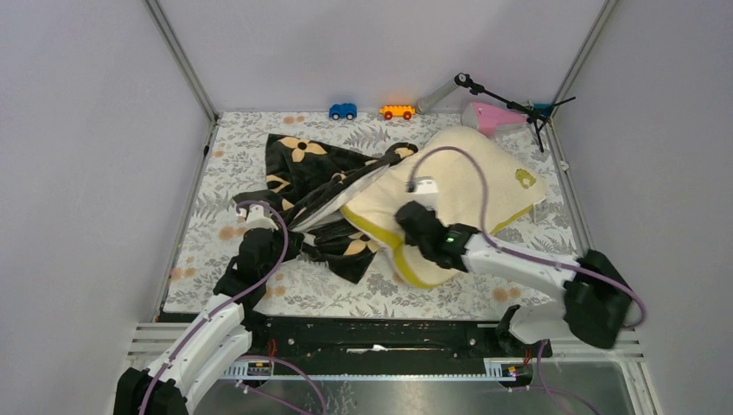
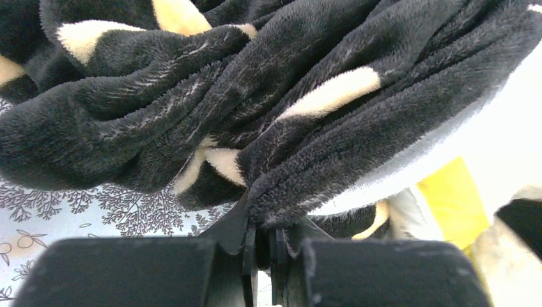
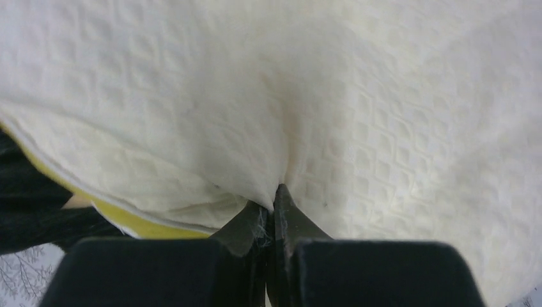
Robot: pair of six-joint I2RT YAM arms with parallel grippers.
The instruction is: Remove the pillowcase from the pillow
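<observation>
The black plush pillowcase (image 1: 304,177) with tan flowers lies bunched at the table's left middle, its open end off the near-left end of the pillow. The cream quilted pillow (image 1: 471,177) with a yellow-green side band lies mostly bare to the right. My left gripper (image 1: 257,226) is shut on a fold of the pillowcase (image 2: 268,160) at its near edge. My right gripper (image 1: 406,216) is shut on a pinch of the pillow's quilted cover (image 3: 332,109) near its near-left end; the yellow band (image 3: 137,224) shows just left of the jaws.
A grey-and-orange leaf-print sheet (image 1: 259,294) covers the table. At the back edge stand a blue toy car (image 1: 343,111), an orange toy car (image 1: 397,111), a pink object (image 1: 484,118) and a black tripod stand (image 1: 510,104). Metal frame posts rise at the back corners.
</observation>
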